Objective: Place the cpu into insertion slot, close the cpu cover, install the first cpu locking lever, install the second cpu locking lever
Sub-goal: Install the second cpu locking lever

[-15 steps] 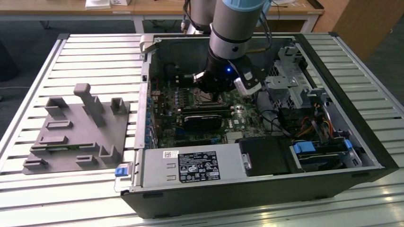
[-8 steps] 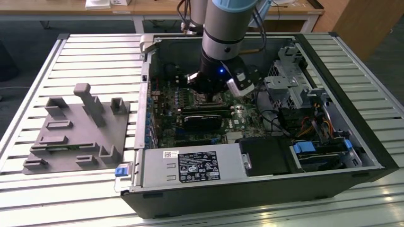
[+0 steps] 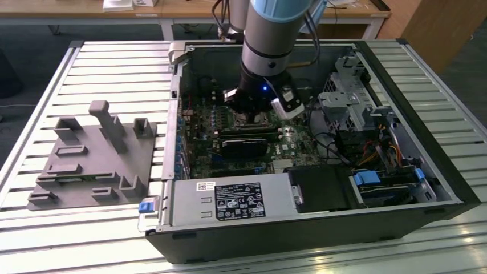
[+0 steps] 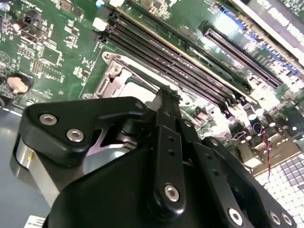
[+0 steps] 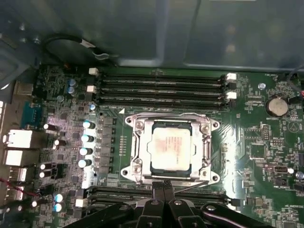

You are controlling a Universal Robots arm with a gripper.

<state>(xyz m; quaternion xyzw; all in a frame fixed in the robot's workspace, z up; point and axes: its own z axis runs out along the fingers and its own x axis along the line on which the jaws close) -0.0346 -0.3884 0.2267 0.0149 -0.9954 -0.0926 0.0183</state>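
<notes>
The open computer case (image 3: 426,171) lies on a slatted table (image 3: 114,57) with a grey fixture block (image 3: 91,160) well apart on the exterior view's left; inside, the arm reaches down over the green motherboard (image 5: 256,142). The cpu (image 5: 172,145) already sits in the insertion slot (image 5: 142,164) with the cpu cover (image 5: 205,137) closed around it; the gripper (image 5: 164,186), fingers together, hovers at the socket's edge beside a thin locking lever (image 5: 190,186). This looks like lever work, so pressing squarely matters; the long memory slots (image 5: 161,88) crowd close.
</notes>
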